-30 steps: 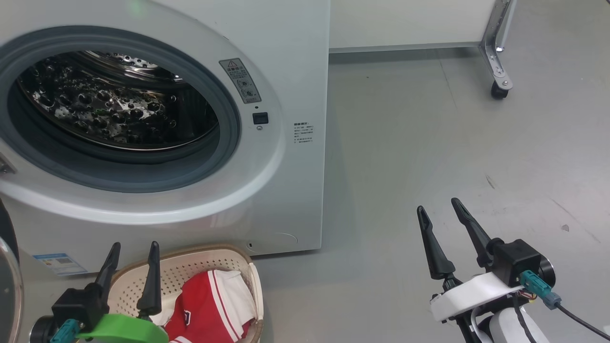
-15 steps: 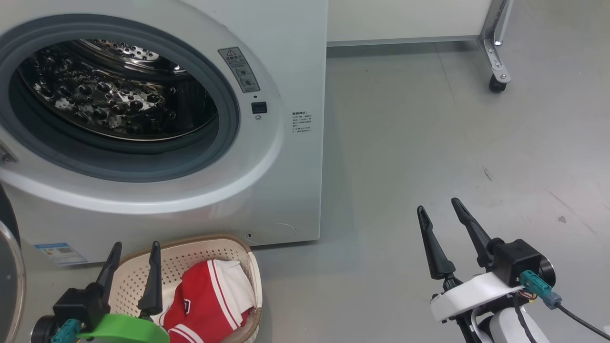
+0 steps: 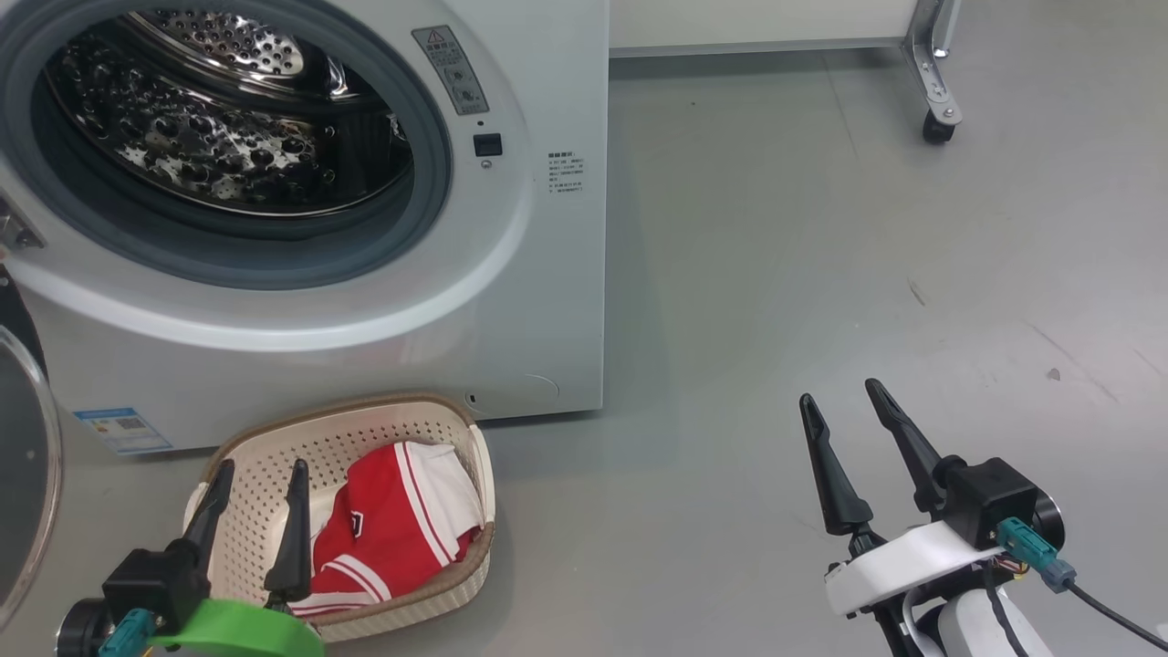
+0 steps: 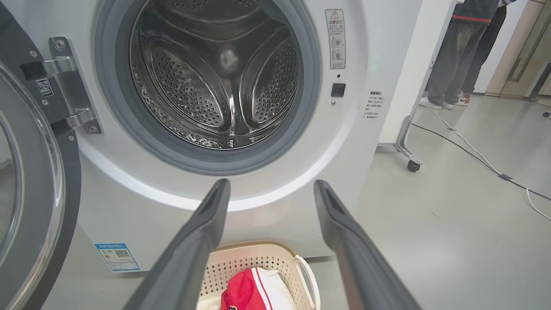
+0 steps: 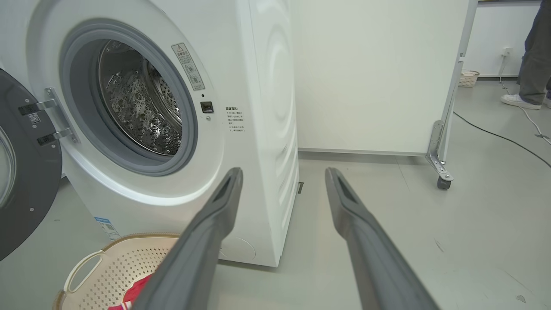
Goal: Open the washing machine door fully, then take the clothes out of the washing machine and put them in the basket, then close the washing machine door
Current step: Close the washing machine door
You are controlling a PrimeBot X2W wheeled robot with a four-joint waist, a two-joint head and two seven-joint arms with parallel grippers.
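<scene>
Two grippers sit low in the head view, and both hold nothing. The left gripper [image 3: 261,467] has its two dark fingers spread apart. In the head view they show in front of the left part of the basket [image 3: 347,408]. The right gripper [image 3: 838,392] has its fingers spread apart too. It hangs over the bare grey floor [image 3: 821,228], well apart from the basket.

The basket is cream with little holes and a brown rim. It sits on the floor just in front of the washing machine [image 3: 557,292]. The clothes [image 3: 388,534] are red with white stripes. They lie inside the basket, on its right side.

The washing machine door [image 5: 26,189] is swung wide open to the left, on a metal hinge [image 5: 49,120]. A grey rubber ring [image 3: 274,260] goes around the round hole. Behind it is the shiny steel drum [image 3: 201,146], full of small holes. A small blue label [image 3: 121,429] is stuck low on the front, near the door.

To the right of the machine stands a white panel [image 5: 366,77] on a small wheel [image 3: 935,128]. Far back in the left wrist view are a person's legs [image 4: 452,51], and a white cable [image 4: 473,150] lies on the floor.
</scene>
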